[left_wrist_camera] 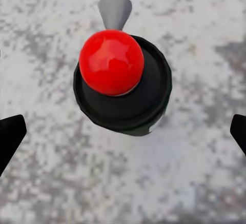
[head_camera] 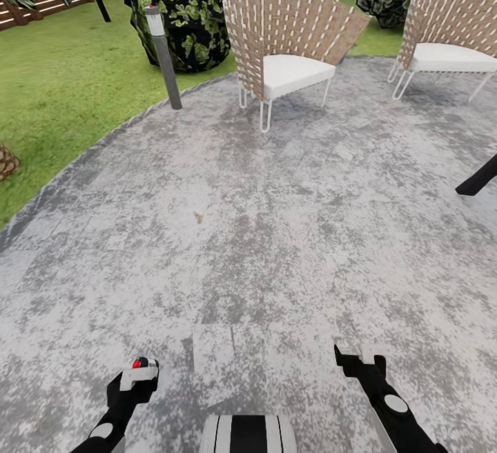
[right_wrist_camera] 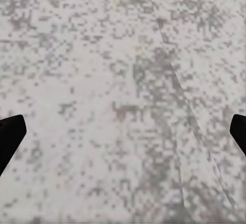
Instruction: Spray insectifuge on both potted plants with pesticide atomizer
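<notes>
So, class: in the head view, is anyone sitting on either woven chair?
No. Both woven chairs have bare white seat cushions, nobody on them.

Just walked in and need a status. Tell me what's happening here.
The robot stands on the grey patio, facing two chairs. Its left claw hangs over the pesticide atomizer, fingers spread either side and not touching it. The right claw is open over bare paving.

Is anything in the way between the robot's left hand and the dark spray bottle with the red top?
Nothing visible is. The bottle sits right in front of the left hand, between its spread fingers, over mottled grey paving.
</notes>
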You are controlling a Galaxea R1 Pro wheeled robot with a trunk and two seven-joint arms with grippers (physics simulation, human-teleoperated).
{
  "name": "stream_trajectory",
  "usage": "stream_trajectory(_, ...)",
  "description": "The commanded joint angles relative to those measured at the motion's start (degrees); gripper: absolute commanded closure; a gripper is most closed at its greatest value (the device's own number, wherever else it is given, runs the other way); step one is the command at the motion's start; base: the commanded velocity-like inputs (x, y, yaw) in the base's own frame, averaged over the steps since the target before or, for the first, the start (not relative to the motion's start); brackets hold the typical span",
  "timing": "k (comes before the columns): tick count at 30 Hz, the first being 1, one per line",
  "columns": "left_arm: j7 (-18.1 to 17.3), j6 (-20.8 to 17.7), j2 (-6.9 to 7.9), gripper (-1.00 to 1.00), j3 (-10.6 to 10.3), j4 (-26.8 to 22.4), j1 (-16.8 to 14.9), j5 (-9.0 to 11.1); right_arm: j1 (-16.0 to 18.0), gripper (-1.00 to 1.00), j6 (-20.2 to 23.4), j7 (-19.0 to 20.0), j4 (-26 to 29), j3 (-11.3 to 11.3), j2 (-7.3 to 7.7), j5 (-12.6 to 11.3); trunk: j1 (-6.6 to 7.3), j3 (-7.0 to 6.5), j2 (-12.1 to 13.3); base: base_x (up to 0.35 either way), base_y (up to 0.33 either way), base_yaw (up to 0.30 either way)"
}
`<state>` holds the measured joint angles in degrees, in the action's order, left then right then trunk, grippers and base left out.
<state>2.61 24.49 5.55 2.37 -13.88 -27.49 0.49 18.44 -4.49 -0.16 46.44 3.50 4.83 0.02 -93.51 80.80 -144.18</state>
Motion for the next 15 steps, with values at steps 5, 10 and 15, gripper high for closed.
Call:
stream_trajectory(5, 0.03, 0.15, -0.01, -1.00, 0.27, 0.04, -0.02, 0.03, 0.02, -1.00, -0.17, -0.02, -0.03, 0.01, 0.00, 0.02, 0.01, 0.03, -0.01, 0.009, 0.000, 0.000)
stream_trajectory(10, 0.03, 0.16, -0.01, -1.00, 0.34, 0.06, -0.02, 0.04, 0.02, -1.00, -0.17, -0.02, -0.03, 0.01, 0.00, 0.03, 0.01, 0.03, -0.01, 0.091, 0.037, 0.000)
stream_trajectory(15, 0.03, 0.17, -0.01, -1.00, 0.35, 0.06, -0.02, 0.04, 0.02, -1.00, -0.17, -0.02, -0.03, 0.01, 0.00, 0.06, 0.01, 0.03, -0.01, 0.022, 0.011, 0.000)
